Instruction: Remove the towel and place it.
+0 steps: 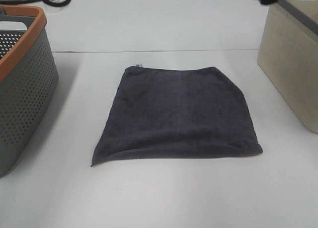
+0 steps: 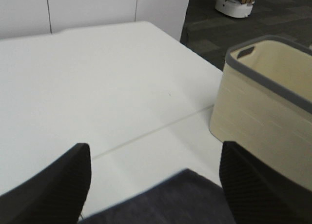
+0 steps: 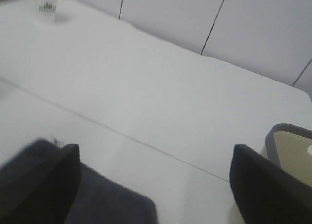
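The towel (image 1: 179, 114), a dark charcoal-grey plush square with a small white tag at its far left corner, lies flat in the middle of the white table (image 1: 149, 34). Only parts of my arms show at the top edge of the exterior high view. In the left wrist view my left gripper (image 2: 155, 185) stands open, fingers wide apart above an edge of the towel (image 2: 165, 202), nothing between them. In the right wrist view my right gripper (image 3: 153, 185) is open too, with a corner of the towel (image 3: 102, 199) below its fingers.
A grey perforated basket with an orange rim (image 1: 22, 84) stands at the left edge. A beige bin with a grey rim (image 1: 290, 64) stands at the right, also visible as the beige bin (image 2: 263, 102) in the left wrist view. A clear cup (image 3: 47, 4) sits far back.
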